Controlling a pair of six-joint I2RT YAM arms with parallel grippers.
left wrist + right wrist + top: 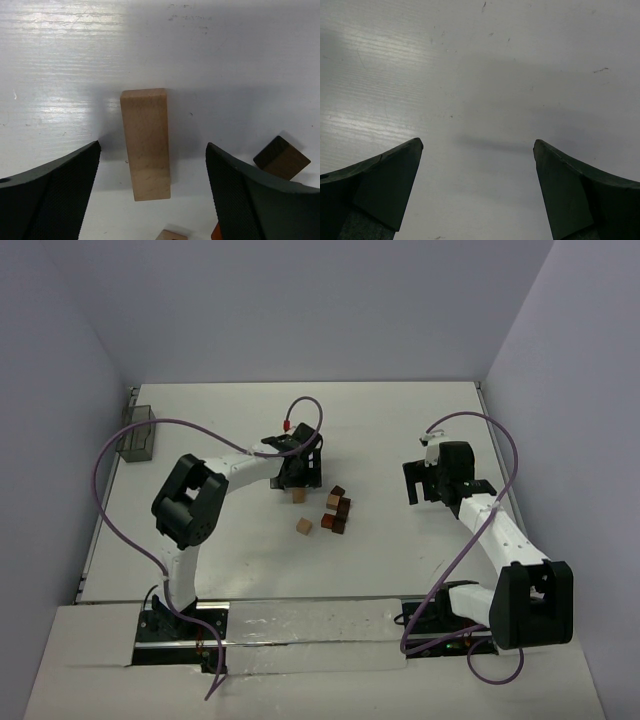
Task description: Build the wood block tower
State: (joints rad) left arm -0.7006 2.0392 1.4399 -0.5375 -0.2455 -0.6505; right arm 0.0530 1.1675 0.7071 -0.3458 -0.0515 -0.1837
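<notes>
A light tan oblong wood block (146, 142) sits on the white table between the fingers of my left gripper (153, 146). The jaws are open and stand apart from the block on both sides. From the top view this block (298, 496) lies just below the left gripper (298, 476). A cluster of dark reddish-brown and tan blocks (338, 508) lies to its right, and one dark block (281, 158) shows in the left wrist view. A single tan cube (304, 526) lies nearer the arms. My right gripper (424, 482) is open and empty over bare table (477, 142).
A greyish see-through box (137, 432) stands at the far left edge of the table. White walls enclose the table at the back and sides. A purple cable loops over each arm.
</notes>
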